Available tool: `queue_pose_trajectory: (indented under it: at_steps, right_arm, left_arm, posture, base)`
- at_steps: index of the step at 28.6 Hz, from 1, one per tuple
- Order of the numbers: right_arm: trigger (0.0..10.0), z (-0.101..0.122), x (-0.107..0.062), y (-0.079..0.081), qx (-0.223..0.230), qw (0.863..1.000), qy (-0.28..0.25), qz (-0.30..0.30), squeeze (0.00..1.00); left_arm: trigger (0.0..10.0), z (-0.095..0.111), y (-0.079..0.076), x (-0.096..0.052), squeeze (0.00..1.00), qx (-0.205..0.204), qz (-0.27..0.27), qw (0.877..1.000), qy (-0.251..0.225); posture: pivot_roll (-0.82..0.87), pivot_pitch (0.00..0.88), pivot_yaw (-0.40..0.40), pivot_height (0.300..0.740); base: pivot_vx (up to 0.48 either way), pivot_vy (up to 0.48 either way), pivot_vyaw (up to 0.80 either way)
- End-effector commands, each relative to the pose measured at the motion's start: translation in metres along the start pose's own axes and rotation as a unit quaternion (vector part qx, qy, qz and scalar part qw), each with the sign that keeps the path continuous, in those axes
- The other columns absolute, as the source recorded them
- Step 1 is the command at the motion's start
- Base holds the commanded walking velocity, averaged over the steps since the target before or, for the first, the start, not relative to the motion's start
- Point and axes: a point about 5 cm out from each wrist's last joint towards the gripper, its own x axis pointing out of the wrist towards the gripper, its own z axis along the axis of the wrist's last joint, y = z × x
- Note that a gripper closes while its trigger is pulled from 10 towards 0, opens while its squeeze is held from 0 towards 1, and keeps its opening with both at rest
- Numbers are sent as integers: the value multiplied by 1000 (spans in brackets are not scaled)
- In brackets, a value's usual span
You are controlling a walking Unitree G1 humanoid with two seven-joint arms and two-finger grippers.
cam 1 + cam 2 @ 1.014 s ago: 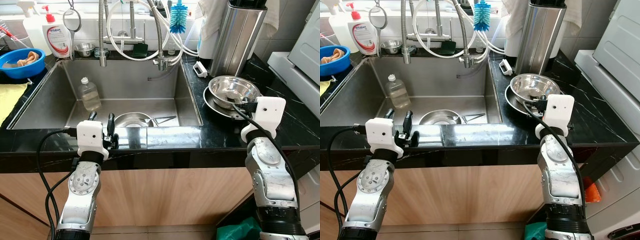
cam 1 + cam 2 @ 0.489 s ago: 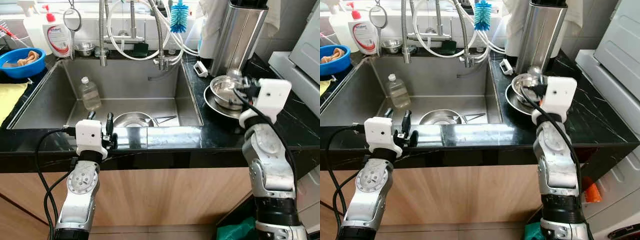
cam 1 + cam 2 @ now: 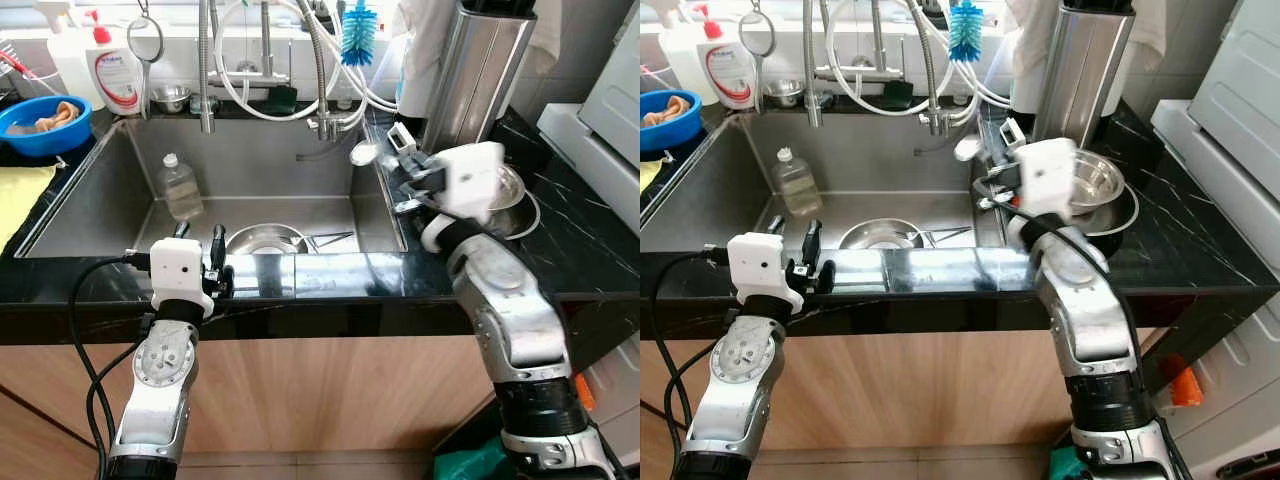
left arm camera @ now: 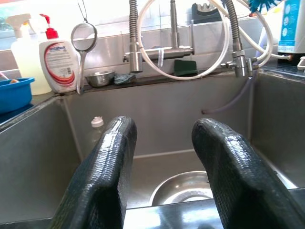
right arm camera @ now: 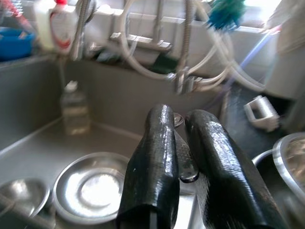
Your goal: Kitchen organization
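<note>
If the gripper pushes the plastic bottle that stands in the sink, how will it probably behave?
The plastic bottle looks about half full, so it probably has some weight but would still slide on the smooth steel sink. It stands upright and is taller than wide, so a push near its cap may tip it. Its clear thin wall would likely dent under a firm squeeze.

Right gripper: two glossy black fingers pinch a slim steel spoon handle between them. Beyond the fingertips, a clear plastic bottle; below them, a round shiny steel bowl on the sink floor.
</note>
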Motion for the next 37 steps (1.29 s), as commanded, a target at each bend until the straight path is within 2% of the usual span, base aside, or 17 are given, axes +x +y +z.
queue_pose_trajectory:
  at_steps: [1,6,9,20,21,22,23,24,30,31,32,37]
  right_arm:
    - [10000,-4,-1,0,-7,1000,14,14,0]
    - [10000,-12,-1,3,5,999,28,35,0]
    - [10000,-26,-3,2,6,996,70,55,0]
    - [10000,-36,-4,-6,16,995,91,35,0]
    - [10000,-38,-4,-7,13,995,95,32,90]
    - [10000,-39,-4,-7,11,995,98,30,90]
    - [10000,-40,-4,-7,13,994,101,30,267]
    - [10000,-42,-4,-6,17,994,102,32,961]
    - [10000,-42,-3,-6,16,994,101,24,898]
    - [10000,-40,-3,-8,9,995,96,19,239]
    - [10000,-38,-2,-9,6,996,91,14,0]
    - [10000,-20,0,-23,-15,998,57,-34,0]
  left_arm:
    - [10000,-7,1,-4,0,0,1,1000,21]
    - [10000,-8,0,-4,0,-1,-1,1000,22]
    - [10000,-8,0,-4,0,0,-1,1000,23]
    - [10000,-9,1,-5,0,-1,1,1000,27]
    - [10000,-9,0,-5,0,-1,1,1000,27]
    - [10000,-9,0,-5,0,-1,1,1000,27]
    - [10000,-9,0,-5,0,-2,1,1000,28]
    - [10000,-9,0,-5,0,-2,1,1000,28]
    - [10000,-9,1,-6,0,-2,4,1000,29]
    - [10000,-10,1,-6,0,-1,4,1000,29]
    - [10000,-9,1,-6,0,-1,4,1000,29]
    - [10000,-10,0,-5,0,-2,5,1000,29]
  posture:
    - [-54,0,-34,706]
    - [-55,0,-33,706]
    - [-52,0,-33,706]
    - [-55,0,-35,706]
    - [-53,0,-36,706]
    - [-53,0,-36,706]
    - [-53,0,-36,706]
    - [-53,4,-36,706]
    - [-52,9,-36,706]
    - [-52,9,-36,706]
    - [-54,11,-36,706]
    - [-61,15,-35,706]
  base:
    - [0,0,0]
    - [0,0,0]
    - [0,0,0]
    - [0,0,0]
    - [0,0,0]
    - [0,0,0]
    - [0,0,0]
    - [0,0,0]
    - [0,0,0]
    - [0,0,0]
    - [0,0,0]
    - [0,0,0]
